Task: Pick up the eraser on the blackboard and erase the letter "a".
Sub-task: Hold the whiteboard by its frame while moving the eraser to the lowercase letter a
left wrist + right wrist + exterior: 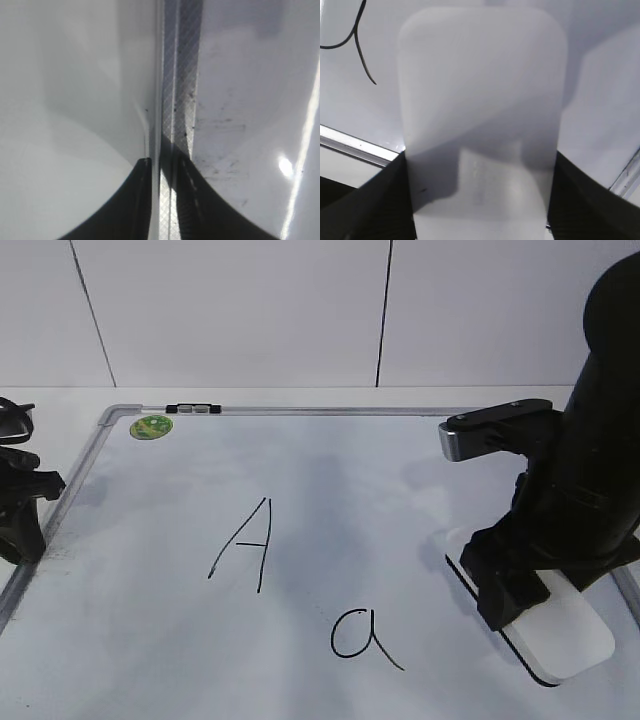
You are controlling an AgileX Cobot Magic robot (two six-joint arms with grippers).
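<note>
The white eraser [570,635] lies at the right end of the blackboard [380,490], its dark underside showing along its left edge. My right gripper [535,605] has a finger against each long side of it; in the right wrist view the eraser [480,100] fills the space between the jaws [480,205]. The small letter "a" [362,637] is to the eraser's left, near the front; its tail shows in the right wrist view [364,62]. My left gripper [25,530] sits at the board's left edge, jaws [156,167] nearly together over the grey frame [177,100].
A taller capital "A" [245,545] is written left of centre. A round green sticker [151,426] and a small black-and-white marker [193,408] are at the board's far left corner. A white wall stands behind the table.
</note>
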